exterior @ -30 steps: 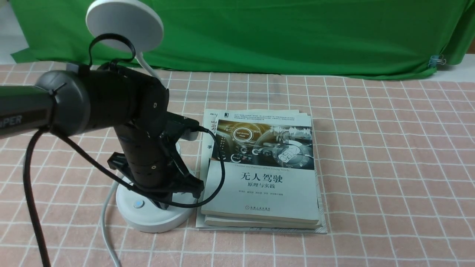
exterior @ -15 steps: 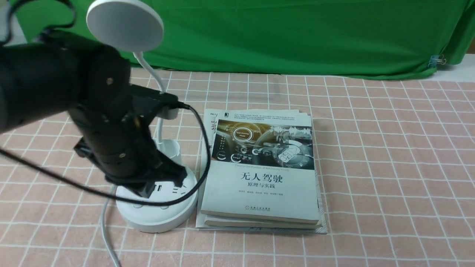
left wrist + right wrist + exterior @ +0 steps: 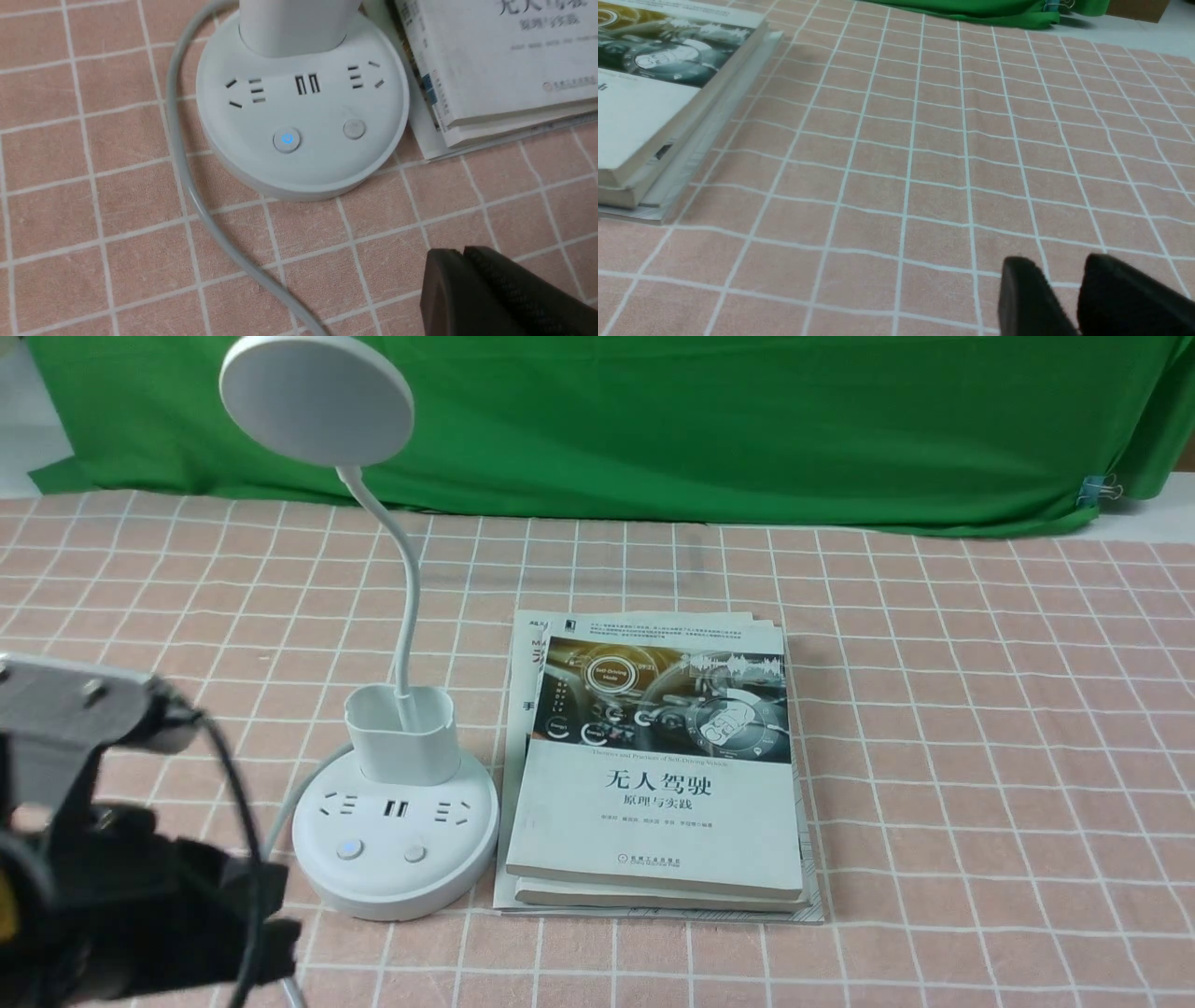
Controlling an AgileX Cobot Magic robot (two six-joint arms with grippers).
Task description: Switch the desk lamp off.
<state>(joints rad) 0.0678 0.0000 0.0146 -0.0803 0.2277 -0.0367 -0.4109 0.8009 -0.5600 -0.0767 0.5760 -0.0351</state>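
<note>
The white desk lamp stands at the left of the table: round disc head [image 3: 316, 399], thin bent neck [image 3: 403, 597], pen-holder cup [image 3: 401, 733] and round base [image 3: 397, 882] with sockets. The base has two buttons; the left button [image 3: 349, 848] shows a blue ring, also in the left wrist view [image 3: 286, 139], and the right button [image 3: 353, 129] is plain. My left gripper [image 3: 271, 919] is shut and empty, well above the cloth near and left of the base, apart from it [image 3: 462, 252]. My right gripper [image 3: 1057, 273] is slightly open and empty over bare cloth, hidden from the front view.
A stack of books [image 3: 653, 775] lies right beside the lamp base, also in the right wrist view [image 3: 654, 93]. The lamp's grey cord [image 3: 187, 186] curves off the base toward the near edge. A green cloth [image 3: 747, 429] hangs at the back.
My left arm has pulled back from over the lamp base toward the near left. The base and its buttons now show uncovered.
</note>
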